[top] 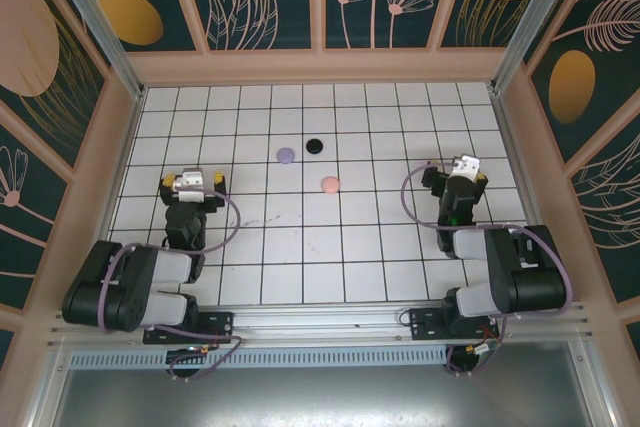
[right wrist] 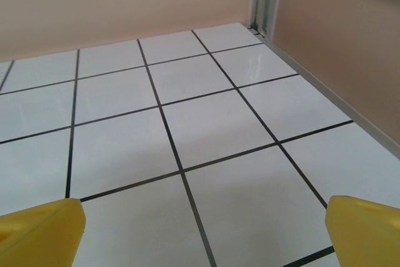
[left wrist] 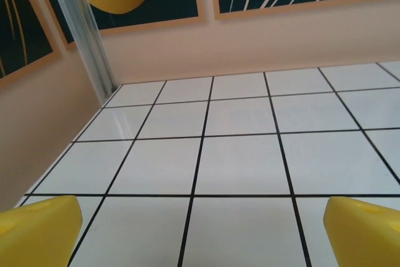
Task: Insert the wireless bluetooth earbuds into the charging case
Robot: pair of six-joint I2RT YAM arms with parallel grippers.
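No wireless bluetooth earbuds show in these frames. Three small round discs lie on the white grid floor at centre: a purple disc (top: 286, 155), a black disc (top: 314, 145) and a pink disc (top: 329, 184). I cannot tell whether any of them is the charging case. My left gripper (top: 194, 180) hovers at the left, well apart from the discs, open with bare tiles between its yellow fingertips (left wrist: 44, 226). My right gripper (top: 457, 170) sits at the right, also open over bare tiles, with its yellow fingertips (right wrist: 362, 226) wide apart.
The grid floor (top: 350, 247) is boxed in by peach walls (top: 320, 67) with aluminium corner posts (left wrist: 84, 35). The left wrist faces the far left corner. The right wrist faces the far right corner (right wrist: 262, 4). Both arm bases stand at the near rail (top: 320, 322).
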